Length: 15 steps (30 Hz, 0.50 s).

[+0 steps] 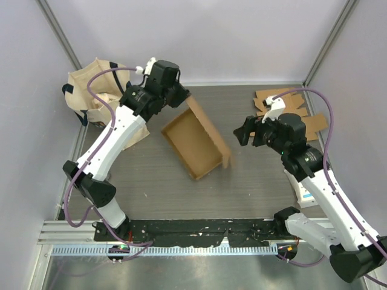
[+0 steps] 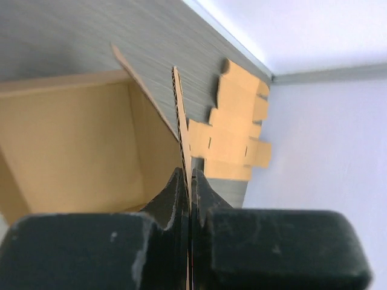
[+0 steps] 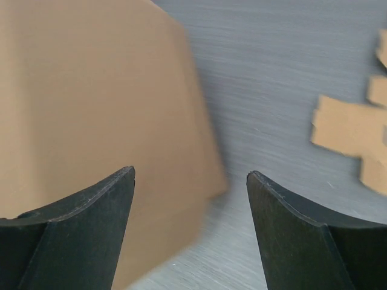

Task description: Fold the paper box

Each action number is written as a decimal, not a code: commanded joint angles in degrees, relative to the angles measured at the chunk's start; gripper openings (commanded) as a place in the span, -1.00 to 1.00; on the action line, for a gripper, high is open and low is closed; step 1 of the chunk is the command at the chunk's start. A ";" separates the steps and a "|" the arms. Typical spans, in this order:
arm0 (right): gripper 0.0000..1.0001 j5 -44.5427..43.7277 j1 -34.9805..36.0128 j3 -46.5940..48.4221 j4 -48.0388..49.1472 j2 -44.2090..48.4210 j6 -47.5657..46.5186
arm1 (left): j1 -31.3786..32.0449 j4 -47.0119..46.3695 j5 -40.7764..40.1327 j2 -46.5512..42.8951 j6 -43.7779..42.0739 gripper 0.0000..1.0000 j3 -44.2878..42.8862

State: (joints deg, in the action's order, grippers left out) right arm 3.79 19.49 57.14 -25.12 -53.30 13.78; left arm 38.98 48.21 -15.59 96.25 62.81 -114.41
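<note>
Left jaws clamped on paper box (image 1: pixel 192 145) flap (image 2: pixel 180 127) — held upright for folding; right jaws spread apart — empty.

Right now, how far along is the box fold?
Done: the box already stands as an open tray with raised walls. In hand: the left gripper is shut on a wall edge at the box's far corner, while the right gripper is open and apart from the tall panel. Left: that panel stands upright, not yet folded over, so closing probably remains.
</note>
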 commanded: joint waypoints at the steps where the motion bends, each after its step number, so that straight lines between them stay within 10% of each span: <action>1: 0.62 10.97 8.53 4.98 7.72 3.64 -7.97 | -3.82 7.25 -0.82 -1.93 21.44 -1.00 4.52; 10: 0.70 -15.62 33.92 15.25 -1.06 -3.91 -21.07 | -6.37 10.94 -1.71 -2.56 33.34 -0.99 8.07; 15: 0.56 -29.43 36.85 21.94 -3.79 -15.31 -25.72 | -6.37 11.65 -2.86 -4.75 37.82 -1.00 10.25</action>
State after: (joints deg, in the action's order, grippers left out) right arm -9.85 55.07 73.49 -27.77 -61.65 -5.72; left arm 32.86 59.02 -16.21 95.61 94.13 -104.60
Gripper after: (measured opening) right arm 0.805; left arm 0.025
